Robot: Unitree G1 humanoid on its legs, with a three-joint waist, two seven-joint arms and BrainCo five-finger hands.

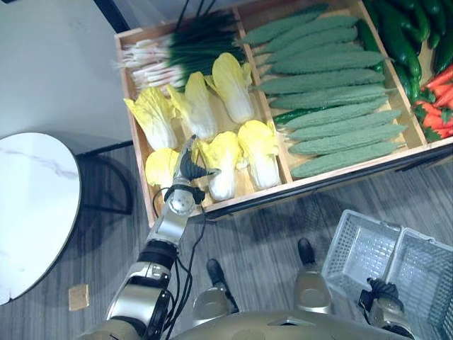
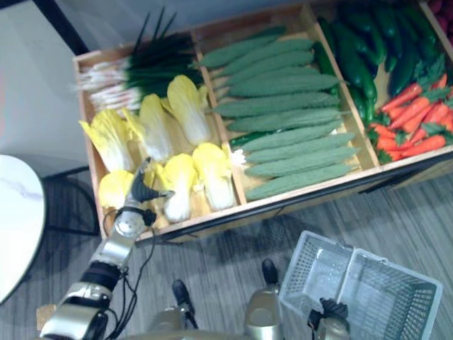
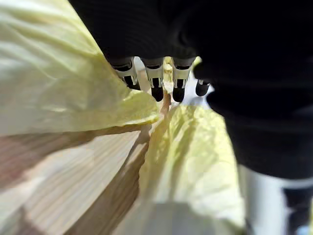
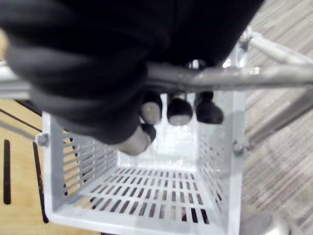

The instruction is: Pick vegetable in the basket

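Crate [image 1: 333,172] of vegetables, wooden and partitioned. White basket [image 1: 368,248] just outside its near rim, right hand [image 4: 179,111] clenched round the handle [image 4: 220,77]. Cabbages [image 1: 258,152] fill its near-left compartment, where the left hand [image 1: 188,167] reaches, fingers straight and released, between two heads.

Both eye views look steeply down from the head, sharing the crate [image 1: 311,179] and basket [image 1: 368,248]; left wrist view sits very close among cabbages [image 3: 58,73], right wrist view looks close-up down into that basket.
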